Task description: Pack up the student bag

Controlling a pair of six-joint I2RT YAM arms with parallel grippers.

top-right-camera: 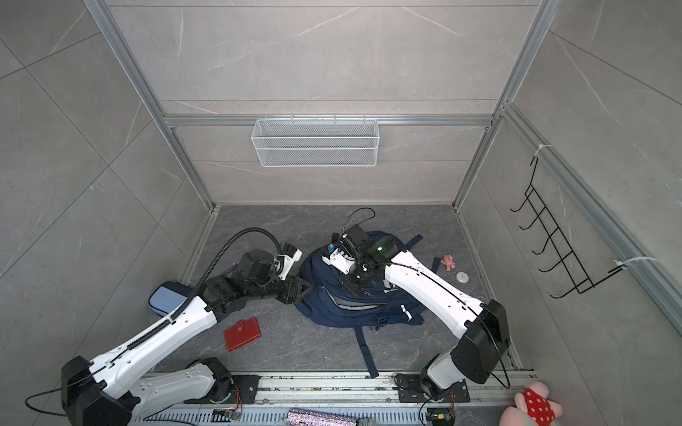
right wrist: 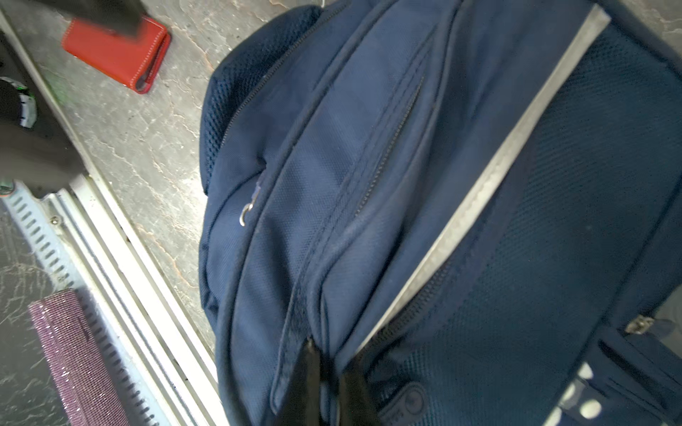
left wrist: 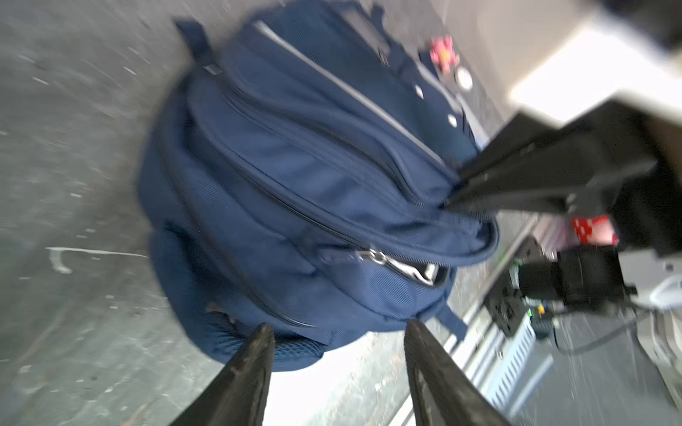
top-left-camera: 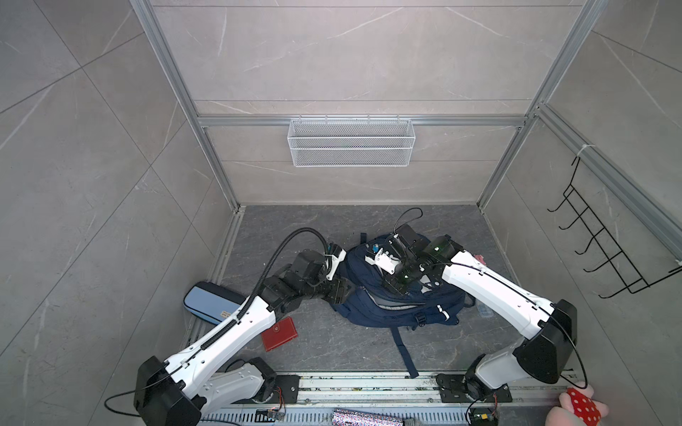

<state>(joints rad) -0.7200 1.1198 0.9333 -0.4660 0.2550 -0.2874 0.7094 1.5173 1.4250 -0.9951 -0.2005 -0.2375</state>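
Pinching student bag (top-left-camera: 391, 306) fabric with right claw (right wrist: 328, 354); we should guide wide, empty left claw (left wrist: 337, 326) onto zip pull (left wrist: 376, 256).

Both top views: high at near side, facing steeply down; wrist cameras: close on student bag (left wrist: 295, 166), which all four share.

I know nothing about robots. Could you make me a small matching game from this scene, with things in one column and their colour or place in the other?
Things:
1 bag
2 wallet
3 basket
4 pencil case

Descriptions:
A white, hung on the back wall
B red, flat on the floor
C light blue, by the left wall
D navy, pinched by the right hand

Pairs: 1-D, 2-B, 3-A, 4-C
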